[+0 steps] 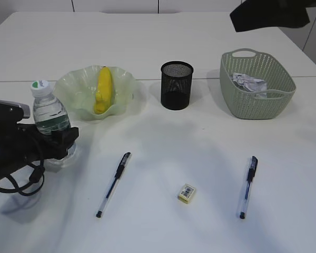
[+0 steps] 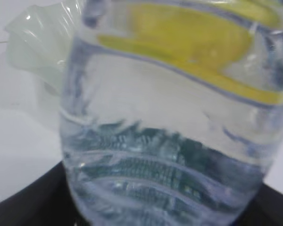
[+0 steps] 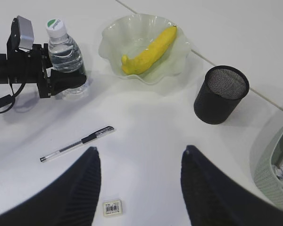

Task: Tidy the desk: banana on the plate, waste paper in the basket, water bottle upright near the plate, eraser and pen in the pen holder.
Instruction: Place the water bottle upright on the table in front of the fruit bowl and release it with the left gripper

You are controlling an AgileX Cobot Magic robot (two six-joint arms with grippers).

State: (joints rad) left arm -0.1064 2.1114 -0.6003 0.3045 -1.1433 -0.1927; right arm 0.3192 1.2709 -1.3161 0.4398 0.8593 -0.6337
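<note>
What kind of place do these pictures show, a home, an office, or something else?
Most likely a staged desk in a robot lab or office, not a home. A plain white desk carries office things, such as a black mesh pen holder and a loose pen, and a robot arm is around the water bottle.

Banana [image 1: 104, 89] on plate [image 1: 73, 84], bottle [image 1: 49, 113] upright

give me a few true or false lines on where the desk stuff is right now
1. The banana lies on the green plate. True.
2. The basket holds nothing. False: the crumpled paper is in it.
3. The water bottle stands upright by the plate. True.
4. Both pens are in the black mesh cup. False: the left pen and right pen lie on the desk.
5. The eraser lies between the pens. True.
</note>
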